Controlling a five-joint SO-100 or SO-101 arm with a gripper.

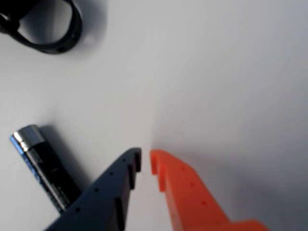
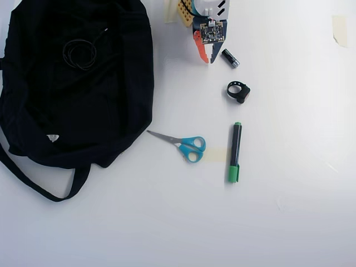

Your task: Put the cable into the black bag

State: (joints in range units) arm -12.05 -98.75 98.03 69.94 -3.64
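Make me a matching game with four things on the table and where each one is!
Things:
1. cable
2. battery
3. scissors
4. marker

Places in the overhead view:
A. just right of the scissors
B. coiled on the bag
C. beside the pincer
D. by the bag's lower right edge

Pairs: 1-B, 2-C, 3-D, 4-A

Overhead view bright, even, sharp; faint shadows. Wrist view soft-focus, grey shading at right, dark blur upper left.
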